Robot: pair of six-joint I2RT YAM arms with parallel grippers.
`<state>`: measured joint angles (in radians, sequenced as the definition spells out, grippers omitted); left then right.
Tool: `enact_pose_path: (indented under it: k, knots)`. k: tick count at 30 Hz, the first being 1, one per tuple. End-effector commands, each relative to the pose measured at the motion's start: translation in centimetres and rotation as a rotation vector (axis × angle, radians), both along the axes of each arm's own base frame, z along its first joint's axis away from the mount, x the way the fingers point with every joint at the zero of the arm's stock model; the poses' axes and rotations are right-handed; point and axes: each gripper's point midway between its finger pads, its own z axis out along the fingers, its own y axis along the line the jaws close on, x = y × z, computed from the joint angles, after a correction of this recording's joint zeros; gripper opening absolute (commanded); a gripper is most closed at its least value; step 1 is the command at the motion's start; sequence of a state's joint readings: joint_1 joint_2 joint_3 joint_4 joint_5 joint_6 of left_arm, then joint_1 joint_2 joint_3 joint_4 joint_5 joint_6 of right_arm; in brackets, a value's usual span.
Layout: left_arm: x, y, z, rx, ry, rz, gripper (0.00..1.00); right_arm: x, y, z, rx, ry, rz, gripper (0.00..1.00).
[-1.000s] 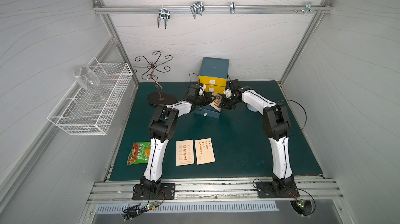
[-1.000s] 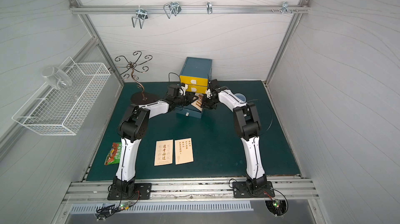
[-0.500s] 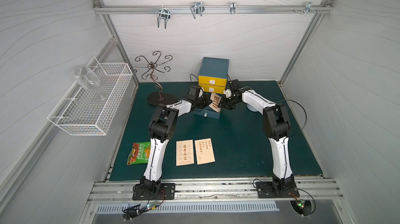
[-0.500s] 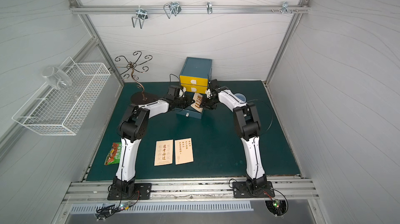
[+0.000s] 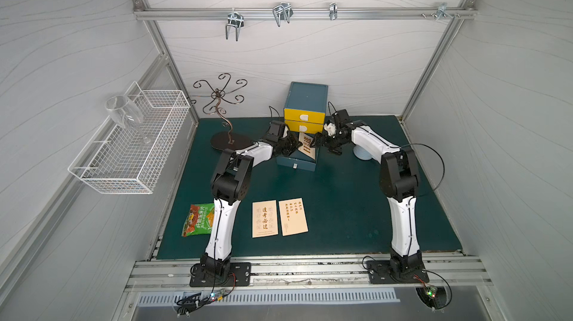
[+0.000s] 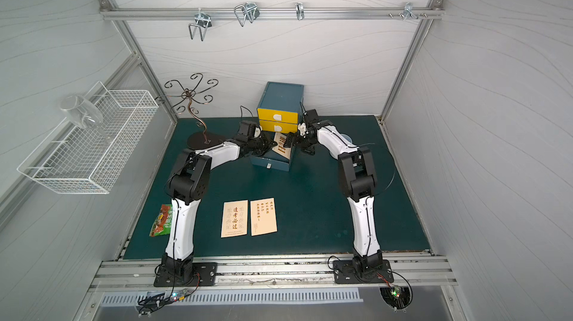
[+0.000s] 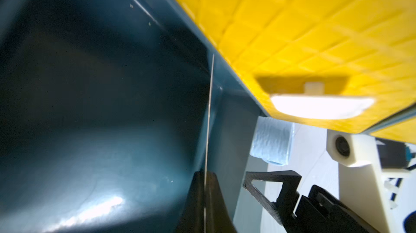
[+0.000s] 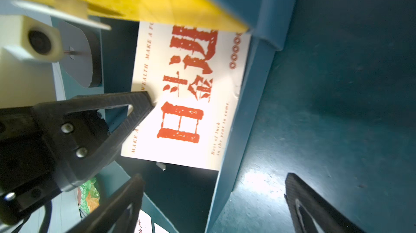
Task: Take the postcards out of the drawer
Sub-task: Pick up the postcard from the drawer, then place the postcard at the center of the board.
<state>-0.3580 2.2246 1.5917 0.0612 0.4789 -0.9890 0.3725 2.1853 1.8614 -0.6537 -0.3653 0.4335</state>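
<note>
Postcard three, the bold-character postcard, is tipped up on edge inside the open drawer, far-centre of the mat. Its far end sits under the yellow drawer front above. Its right edge is close to the drawer's right wall; touching or not, can't tell. Left gripper is clamped on the card's left edge: the left wrist view shows the card edge-on, pinched between both fingertips. Right gripper is just right of the card, jaws spread wide, nothing in them. In its own wrist view its fingers show either side of the drawer's right wall. Two postcards already lie flat side by side on the near mat, snack packet to their left.

Step in hand, as I read it: left arm lifts the last card out.
- Keep the pinch tight; a thin card held by one edge will flex and can slip.
- Pull toward near first so the far end clears the yellow front, then raise, so nothing snags the overhang or the right wall.
- Right arm should back off to the right, out of the lift path.
- Carry the card low and set it on bare mat beside the two postcards, not overlapping.

Task looks about two thirds done.
</note>
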Motion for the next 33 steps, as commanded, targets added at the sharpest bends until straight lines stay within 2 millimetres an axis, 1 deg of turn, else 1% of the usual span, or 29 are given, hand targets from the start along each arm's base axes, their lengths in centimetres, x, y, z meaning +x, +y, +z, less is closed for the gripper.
enact_pose_path:
  k: [1, 6, 9, 12, 14, 16, 19, 21, 23, 25, 27, 28, 30, 33]
  knots:
    - [1.6, -0.4, 6.1, -0.098, -0.09, 0.037, 0.0, 0.0, -0.7, 3.5, 0.009, -0.063, 0.005, 0.99]
    - [1.2, -0.5, 7.5, -0.129, -0.088, 0.037, 0.0, -0.2, -1.0, 4.8, 0.032, -0.078, 0.009, 0.99]
    - [0.6, -0.5, 8.7, -0.152, -0.091, 0.032, 0.0, -0.4, -1.3, 6.6, 0.062, -0.107, 0.018, 0.99]
    - [-0.6, -0.6, 10.0, -0.185, -0.09, 0.013, 0.0, -1.0, -1.8, 8.6, 0.117, -0.142, 0.035, 0.99]
    - [-1.7, -0.6, 10.6, -0.197, -0.087, -0.005, 0.0, -1.7, -2.3, 9.8, 0.186, -0.157, 0.05, 0.99]
    - [-3.4, -0.5, 11.0, -0.203, -0.089, -0.019, 0.0, -2.8, -3.0, 10.4, 0.282, -0.151, 0.054, 0.99]
    - [-6.0, -0.4, 10.9, -0.205, -0.082, -0.05, 0.0, -4.6, -4.2, 10.4, 0.409, -0.123, 0.051, 0.99]
    - [-7.5, -0.4, 11.2, -0.224, -0.092, -0.065, 0.0, -5.8, -4.7, 10.3, 0.464, -0.103, 0.058, 0.99]
    - [-8.8, -0.7, 12.1, -0.262, -0.128, -0.085, 0.0, -7.3, -4.7, 10.4, 0.52, -0.087, 0.091, 0.99]
    - [-10.5, -1.5, 13.2, -0.298, -0.166, -0.142, 0.0, -8.7, -4.5, 10.3, 0.562, -0.071, 0.113, 0.99]
    - [-11.9, -2.0, 13.7, -0.31, -0.177, -0.192, 0.0, -9.9, -4.5, 10.5, 0.604, -0.071, 0.128, 0.96]
    - [-12.5, -2.3, 14.6, -0.326, -0.218, -0.215, 0.0, -10.5, -4.4, 10.8, 0.628, -0.077, 0.138, 0.93]
    - [-13.9, -2.7, 15.0, -0.349, -0.249, -0.245, 0.0, -11.5, -4.4, 11.0, 0.659, -0.082, 0.142, 0.9]
    - [-15.8, -3.0, 15.3, -0.381, -0.277, -0.27, 0.0, -12.6, -4.6, 10.6, 0.668, -0.076, 0.131, 0.88]
